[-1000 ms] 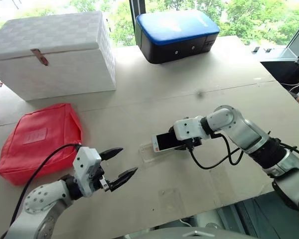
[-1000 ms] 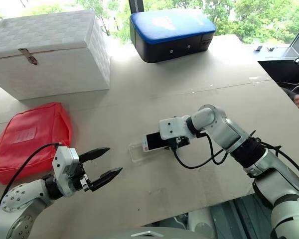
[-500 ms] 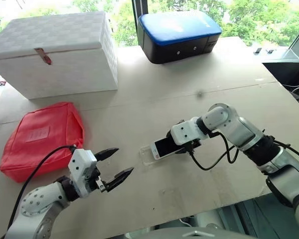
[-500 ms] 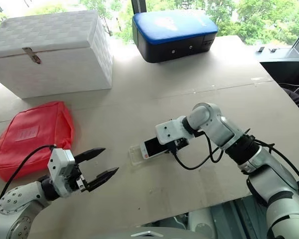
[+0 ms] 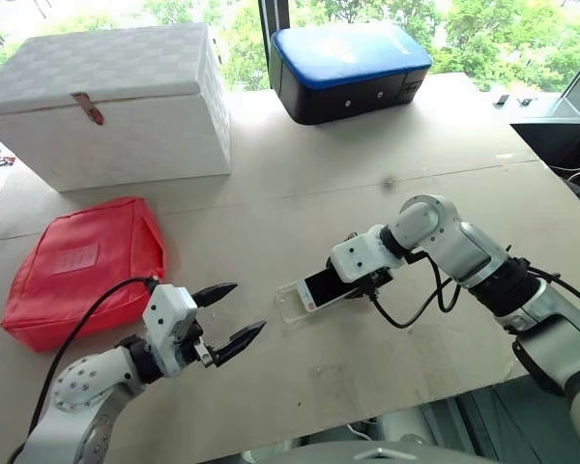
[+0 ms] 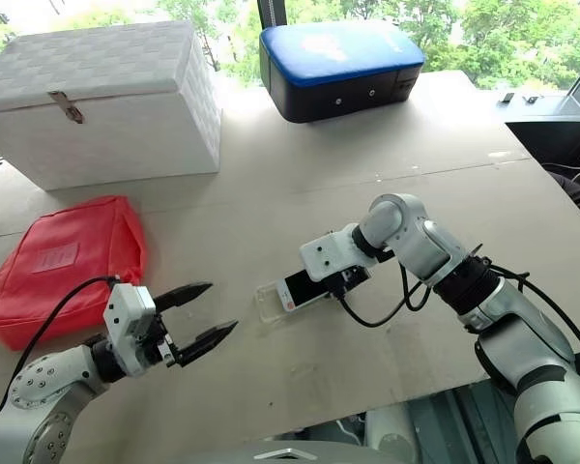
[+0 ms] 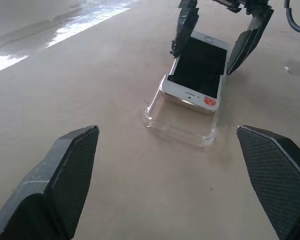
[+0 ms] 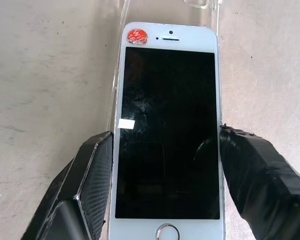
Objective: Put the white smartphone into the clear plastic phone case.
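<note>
Right claw (image 8: 165,165) clamps white smartphone (image 7: 199,67) by long edges — phone's far end tilted into clear plastic phone case (image 7: 182,120) on counter (image 5: 367,203). Left claw (image 5: 227,319) gaping, empty, near case. Risk: unbraced case skids — phone rides rim.

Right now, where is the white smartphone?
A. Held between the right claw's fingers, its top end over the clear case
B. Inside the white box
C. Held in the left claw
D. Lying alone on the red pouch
A: the right claw grips the white smartphone by its long edges, and its top end lies over the clear plastic phone case.
</note>
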Controlling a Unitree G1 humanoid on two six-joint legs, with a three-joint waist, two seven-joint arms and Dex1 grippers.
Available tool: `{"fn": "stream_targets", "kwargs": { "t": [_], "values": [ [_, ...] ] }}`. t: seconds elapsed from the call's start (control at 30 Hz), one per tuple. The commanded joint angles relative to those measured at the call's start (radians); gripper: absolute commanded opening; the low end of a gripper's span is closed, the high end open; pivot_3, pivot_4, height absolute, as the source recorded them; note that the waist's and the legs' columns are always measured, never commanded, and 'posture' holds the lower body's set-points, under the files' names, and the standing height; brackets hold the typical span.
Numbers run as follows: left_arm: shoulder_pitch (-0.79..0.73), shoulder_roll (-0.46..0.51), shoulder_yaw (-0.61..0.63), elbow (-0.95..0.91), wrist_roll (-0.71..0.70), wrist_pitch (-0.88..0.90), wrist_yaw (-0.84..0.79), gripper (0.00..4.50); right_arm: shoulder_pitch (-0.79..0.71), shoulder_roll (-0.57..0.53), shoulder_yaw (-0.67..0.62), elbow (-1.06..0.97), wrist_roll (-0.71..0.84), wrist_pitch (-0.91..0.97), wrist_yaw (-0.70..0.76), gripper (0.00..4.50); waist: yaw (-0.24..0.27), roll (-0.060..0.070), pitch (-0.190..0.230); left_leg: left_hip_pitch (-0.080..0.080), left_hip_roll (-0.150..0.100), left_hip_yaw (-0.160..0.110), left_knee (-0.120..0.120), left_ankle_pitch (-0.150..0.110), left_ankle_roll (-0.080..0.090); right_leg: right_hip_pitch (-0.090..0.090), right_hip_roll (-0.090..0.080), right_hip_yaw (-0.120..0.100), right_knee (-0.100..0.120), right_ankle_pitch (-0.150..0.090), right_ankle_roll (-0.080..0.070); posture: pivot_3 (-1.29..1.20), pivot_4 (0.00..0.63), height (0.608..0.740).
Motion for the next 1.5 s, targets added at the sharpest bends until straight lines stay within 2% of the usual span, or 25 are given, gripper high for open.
{"fn": "stream_targets", "kwargs": {
  "t": [0.03, 0.23, 0.3, 0.37, 0.47, 0.57, 0.67, 0.8, 0.9, 1.03, 1.17, 1.23, 1.37, 1.5],
  "values": [
    [-0.008, 0.003, -0.006, -0.008, 0.007, -0.011, 0.005, 4.50, 0.014, -0.004, 0.047, 0.047, -0.062, -0.011, 0.018, 2.78, -0.001, 0.000, 0.000, 0.001, 0.000, 0.000, 0.000, 0.000, 0.000, 0.000, 0.000, 0.000, 0.000, 0.000, 0.000, 0.00, 0.150, 0.740],
    [-0.015, 0.002, -0.012, -0.010, 0.009, -0.009, 0.012, 4.50, 0.025, 0.014, 0.020, 0.054, -0.054, 0.020, 0.004, 2.78, 0.000, 0.000, 0.000, 0.010, 0.000, 0.000, 0.000, -0.004, 0.002, 0.008, 0.000, 0.000, 0.000, 0.000, 0.000, 0.00, 0.150, 0.740],
    [-0.016, -0.002, -0.007, -0.010, 0.007, -0.006, 0.021, 4.50, 0.023, 0.018, -0.004, 0.049, -0.043, 0.031, -0.007, 3.81, 0.000, 0.000, 0.000, 0.010, 0.000, 0.000, 0.000, -0.004, 0.002, 0.008, -0.001, 0.001, 0.000, 0.000, 0.000, 0.00, 0.150, 0.740],
    [-0.019, 0.000, -0.010, -0.011, 0.003, -0.003, 0.020, 4.50, 0.027, 0.034, -0.051, 0.029, -0.018, 0.072, -0.041, 4.44, 0.000, 0.000, 0.000, 0.010, 0.000, 0.000, 0.000, -0.004, 0.002, 0.008, -0.001, 0.000, 0.001, 0.000, 0.000, 0.00, 0.150, 0.740],
    [-0.024, 0.005, -0.020, 0.001, 0.014, -0.013, 0.009, 4.50, 0.031, -0.002, -0.098, -0.047, -0.001, 0.116, -0.034, 4.44, -0.001, 0.002, 0.001, 0.009, 0.000, 0.000, -0.001, -0.003, 0.000, 0.008, -0.001, 0.000, 0.000, 0.000, 0.000, 0.00, 0.150, 0.740],
    [-0.038, 0.010, -0.023, 0.011, 0.012, -0.008, 0.005, 4.50, 0.039, -0.006, -0.177, -0.144, 0.088, 0.225, -0.033, 4.44, -0.001, 0.003, 0.002, 0.008, 0.000, 0.000, -0.001, -0.001, -0.001, 0.007, -0.001, 0.001, 0.000, 0.000, 0.000, 0.00, 0.150, 0.740],
    [-0.052, 0.020, -0.032, 0.027, 0.021, -0.012, -0.004, 4.50, 0.060, -0.022, -0.225, -0.237, 0.162, 0.324, -0.021, 3.56, -0.001, 0.003, 0.002, 0.008, 0.000, 0.000, -0.001, -0.001, -0.001, 0.007, -0.001, 0.001, 0.000, 0.000, 0.000, 0.00, 0.150, 0.740],
    [-0.071, 0.024, -0.031, 0.045, 0.017, -0.011, -0.008, 4.50, 0.082, -0.002, -0.244, -0.282, 0.225, 0.411, -0.054, 1.68, -0.002, 0.003, 0.002, 0.008, 0.001, 0.000, -0.002, -0.004, 0.003, 0.006, -0.001, 0.000, 0.000, 0.000, 0.000, 0.00, 0.150, 0.740],
    [-0.076, 0.022, -0.041, 0.053, 0.021, -0.014, -0.013, 4.50, 0.102, 0.070, -0.239, -0.278, 0.268, 0.477, -0.113, 0.06, -0.005, 0.003, 0.002, 0.008, 0.001, 0.000, -0.002, -0.004, 0.002, 0.006, -0.001, 0.001, 0.000, 0.000, 0.000, 0.00, 0.150, 0.740],
    [-0.084, 0.019, -0.054, 0.057, 0.027, -0.014, -0.013, 4.50, 0.140, 0.136, -0.141, -0.181, 0.200, 0.450, -0.202, 0.02, -0.004, 0.003, 0.002, 0.008, 0.001, 0.000, -0.002, -0.004, 0.003, 0.006, 0.000, 0.001, 0.001, 0.000, 0.000, 0.00, 0.150, 0.740],
    [-0.086, 0.020, -0.054, 0.055, 0.028, -0.013, -0.012, 4.50, 0.200, 0.082, 0.029, -0.074, 0.090, 0.394, -0.183, 0.02, 0.000, 0.005, 0.002, 0.008, 0.000, 0.000, -0.002, -0.003, 0.002, 0.006, -0.001, 0.001, 0.000, 0.000, 0.000, 0.00, 0.150, 0.740],
    [-0.085, 0.022, -0.053, 0.057, 0.028, -0.015, -0.012, 4.50, 0.214, 0.056, 0.053, -0.066, 0.079, 0.393, -0.165, 0.02, -0.002, 0.005, -0.003, 0.010, -0.001, 0.002, -0.002, -0.003, 0.003, 0.007, -0.002, 0.003, -0.001, 0.000, 0.000, 0.00, 0.150, 0.740],
    [-0.091, 0.020, -0.061, 0.060, 0.032, -0.015, -0.009, 4.50, 0.207, 0.056, -0.022, -0.100, 0.134, 0.425, -0.177, 0.02, -0.001, 0.004, -0.006, 0.013, 0.000, 0.000, -0.002, -0.005, 0.001, 0.009, -0.001, 0.001, 0.000, 0.000, 0.000, 0.00, 0.150, 0.740],
    [-0.097, 0.016, -0.074, 0.055, 0.037, -0.012, -0.004, 4.50, 0.218, 0.114, -0.219, -0.190, 0.302, 0.460, -0.211, 0.02, 0.000, 0.005, -0.005, 0.013, 0.001, -0.001, -0.002, -0.006, -0.001, 0.009, -0.001, -0.001, 0.001, 0.000, 0.000, 0.00, 0.150, 0.740]
  ]
}}
